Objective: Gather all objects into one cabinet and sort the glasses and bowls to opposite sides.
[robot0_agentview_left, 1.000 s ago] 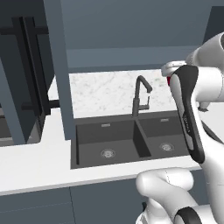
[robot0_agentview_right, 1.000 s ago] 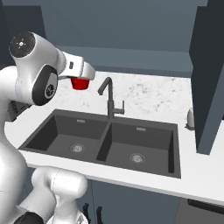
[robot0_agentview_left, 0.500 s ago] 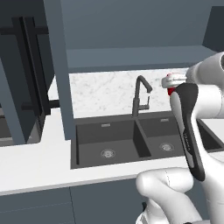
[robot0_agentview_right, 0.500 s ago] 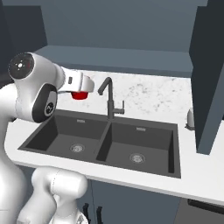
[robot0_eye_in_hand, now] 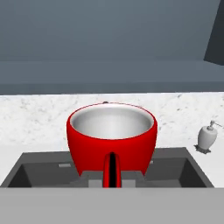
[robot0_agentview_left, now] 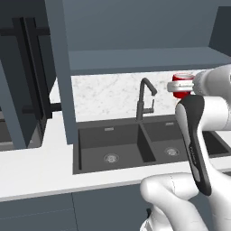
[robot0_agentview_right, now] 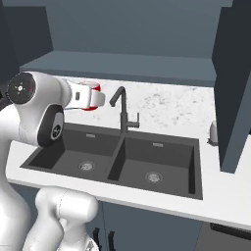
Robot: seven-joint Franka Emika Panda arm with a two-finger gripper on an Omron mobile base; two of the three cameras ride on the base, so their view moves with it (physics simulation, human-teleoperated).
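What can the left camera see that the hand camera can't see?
Left base view alone: the faucet, the open cabinet door with its black bar handle, and the arm carrying the gripper. Hand view alone: the soap dispenser and the red cup's handle. Both: the red cup held above the dark double sink, and the speckled backsplash.
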